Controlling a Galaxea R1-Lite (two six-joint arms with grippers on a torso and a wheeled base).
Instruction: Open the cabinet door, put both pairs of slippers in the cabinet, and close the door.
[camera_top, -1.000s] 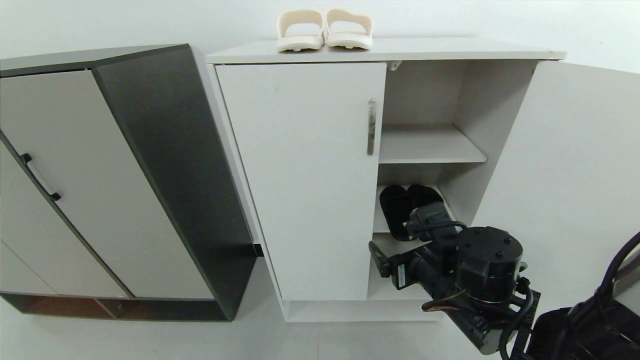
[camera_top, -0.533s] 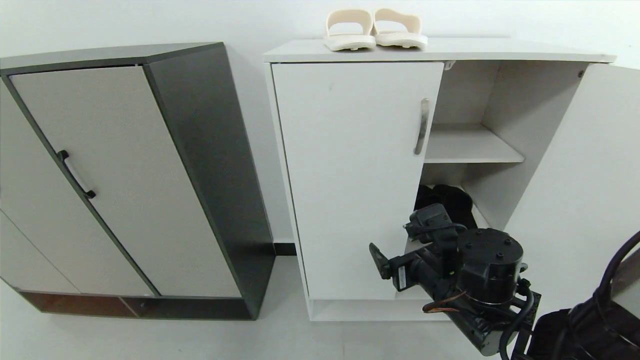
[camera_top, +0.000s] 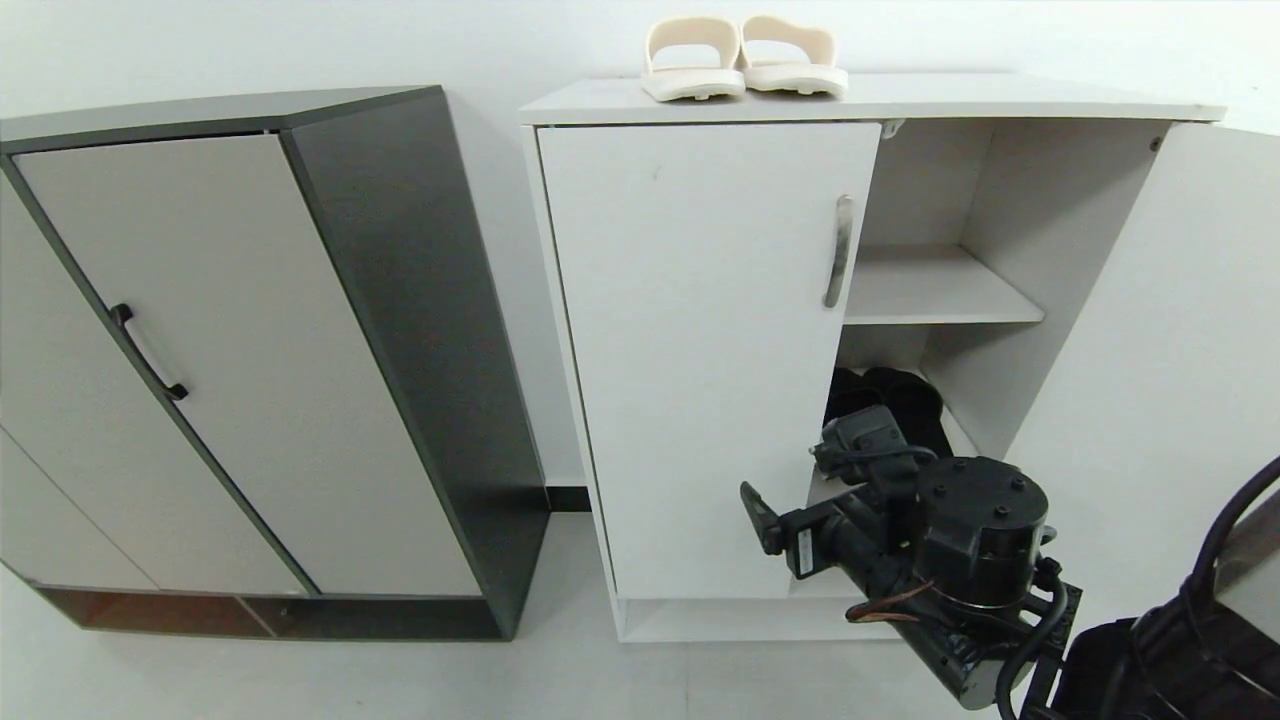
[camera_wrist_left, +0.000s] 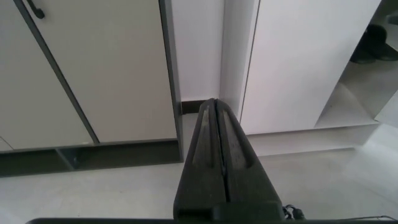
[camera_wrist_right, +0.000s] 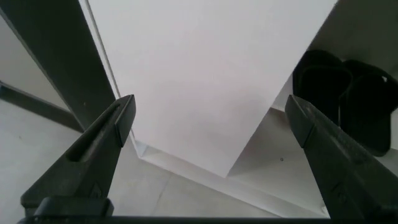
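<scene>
right tool (camera_wrist_right: 210, 106) is spread wide, empty | left tool (camera_wrist_left: 214, 112) is closed | beige slippers (camera_top: 743, 57) should be pinched together at adjoining inner sides

Your right arm (camera_top: 960, 550) reaches forward at low height. Your right gripper (camera_wrist_right: 209, 106) is spread wide, holding nothing. Your left gripper (camera_wrist_left: 216, 124) has its fingers pressed together, also holding nothing.

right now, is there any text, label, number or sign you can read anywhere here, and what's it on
No text here can be read.
White cabinet, dark cabinet, cream slippers, black slippers: plain, no print visible.
Small white label on the right arm: too small to read.
</scene>
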